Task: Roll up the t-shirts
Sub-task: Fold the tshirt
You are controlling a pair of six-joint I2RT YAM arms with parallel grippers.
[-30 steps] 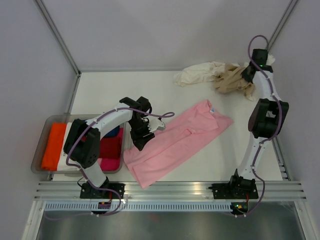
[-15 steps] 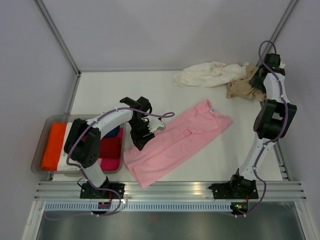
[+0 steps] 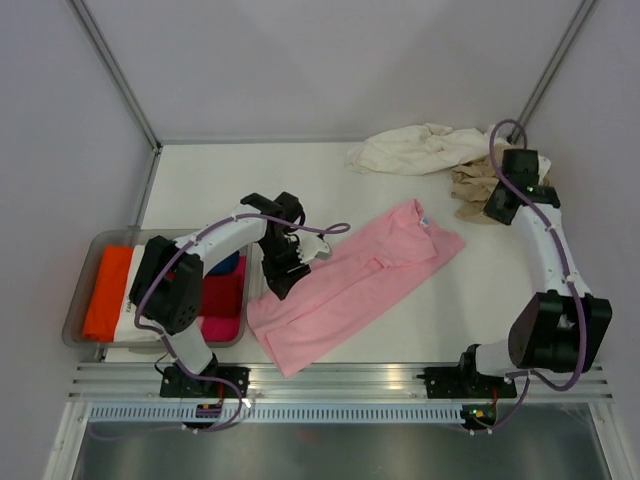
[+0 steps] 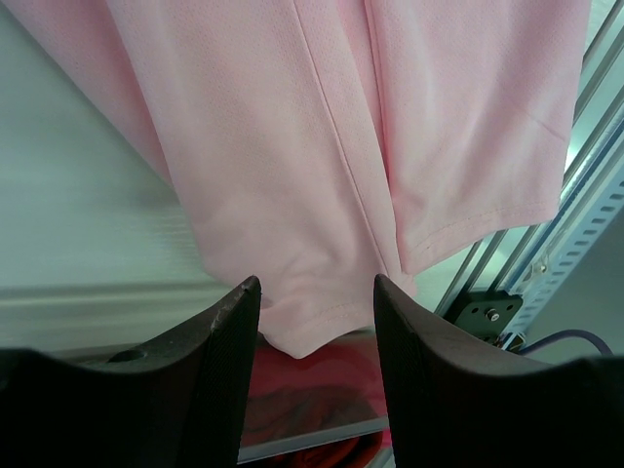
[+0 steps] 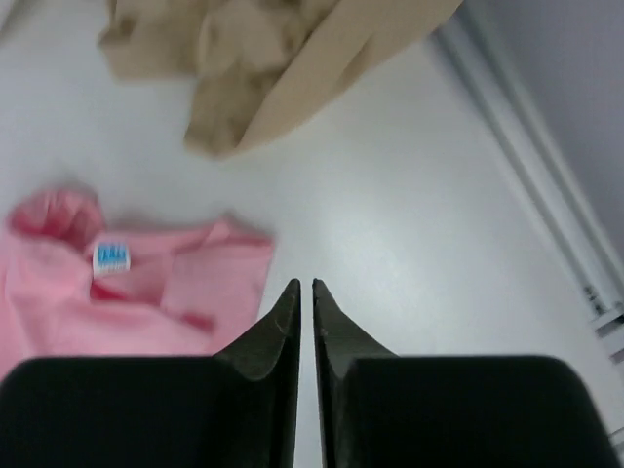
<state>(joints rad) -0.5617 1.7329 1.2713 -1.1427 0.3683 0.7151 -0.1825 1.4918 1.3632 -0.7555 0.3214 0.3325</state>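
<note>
Near the tabletop's front edge, slightly left of middle: light pink cloth t-shirt, laid flat on a slant, hem toward the front-left, collar toward the back-right. Over its hem-side corner, left gripper, jaws spread, hem visible between them, nothing pinched. Touching the cloth or hovering just above it: hard to tell from the wrist view.

Beside that corner, against the left edge: clear plastic tray with folded orange cloth and red cloth. Could snag here, with the hem corner right at the tray wall and liable to drag over the rim or pull a tray garment along at the start of a roll. Could also roll crooked: slanted lie plus a pinch at one corner only, likely to give a cone with the far sleeve trailing loose.

Farther back, toward the right edge: right gripper, jaws drawn almost together with only a slit, holding nothing, above bare tabletop between the pink collar and a crumpled tan-beige cloth t-shirt. Too far off to steady the pink shirt's other side.

At the far right corner, touching the tan heap: crumpled cream-white cloth t-shirt. Likely to come up as a pair on a grab at either, and awkward to flatten so close to the corner.
</note>
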